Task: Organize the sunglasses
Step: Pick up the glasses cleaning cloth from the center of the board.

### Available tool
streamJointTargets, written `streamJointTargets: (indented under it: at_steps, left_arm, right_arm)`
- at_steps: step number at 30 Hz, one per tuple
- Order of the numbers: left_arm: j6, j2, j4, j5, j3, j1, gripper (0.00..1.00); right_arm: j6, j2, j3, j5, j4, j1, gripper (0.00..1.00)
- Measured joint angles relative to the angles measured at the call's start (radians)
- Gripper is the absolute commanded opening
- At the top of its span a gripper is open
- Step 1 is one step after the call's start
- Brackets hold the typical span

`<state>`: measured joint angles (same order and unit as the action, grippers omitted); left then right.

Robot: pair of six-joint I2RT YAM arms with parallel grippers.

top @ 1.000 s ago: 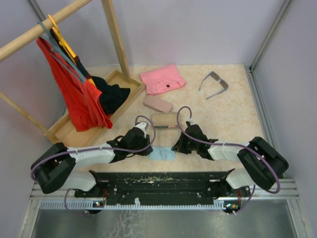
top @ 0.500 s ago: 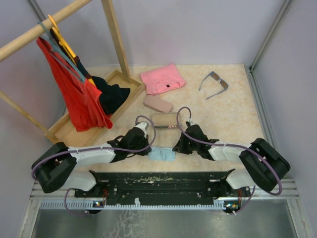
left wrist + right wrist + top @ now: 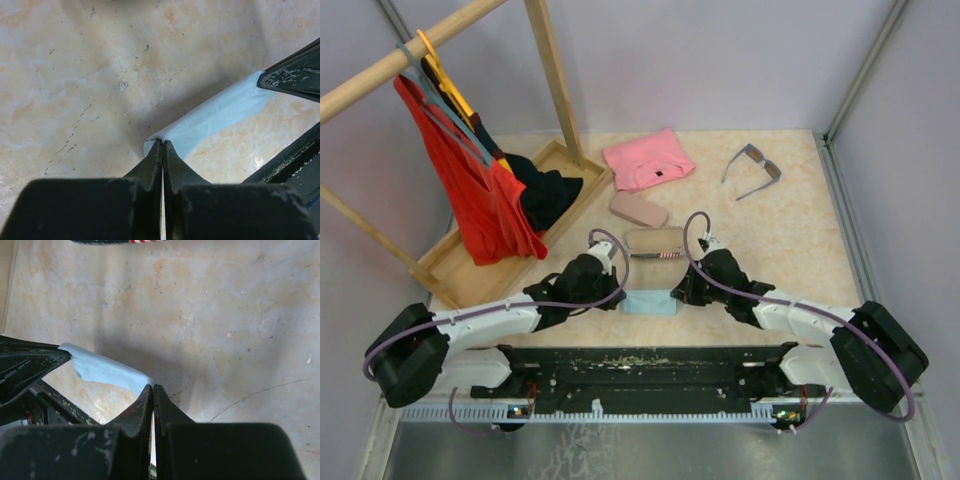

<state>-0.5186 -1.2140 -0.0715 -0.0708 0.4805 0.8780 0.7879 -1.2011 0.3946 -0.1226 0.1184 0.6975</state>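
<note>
Left fingers [image 3: 151,162]: pressed together on one end of the light blue cloth [image 3: 220,112].
Right fingers [image 3: 141,405]: pinched closed on its opposite end.
Tabletop [image 3: 790,235]: cloth spans low over it.
Sunglasses [image 3: 752,170]: far right, well apart, arms unfolded.
Handling: likely light, stiff, scratch-prone lenses; take the frame.

One pair of sunglasses [image 3: 752,170], two oblong cases [image 3: 639,208] [image 3: 655,242], one blue cloth [image 3: 648,304], two pincers [image 3: 163,144] [image 3: 152,386]

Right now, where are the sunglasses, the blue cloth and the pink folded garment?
sunglasses [image 3: 761,162], top view, frame between the two lenses.
blue cloth [image 3: 648,303], top view, middle of its visible face.
pink folded garment [image 3: 648,160], top view, centre of its upper face.
</note>
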Motion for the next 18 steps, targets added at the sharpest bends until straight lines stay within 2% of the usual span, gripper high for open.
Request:
streamJointTargets:
  at_steps: [7,18]
  left_arm:
    - [0.026,0.001,0.003,0.000,0.022,-0.006,0.00]
    - [0.091,-0.082,-0.018,-0.001,0.129,-0.058,0.00]
  right_arm:
    - [-0.029,0.054,0.021,0.059,-0.026,0.000,0.00]
    - [-0.105,0.029,0.170,0.172,-0.080,0.000,0.00]
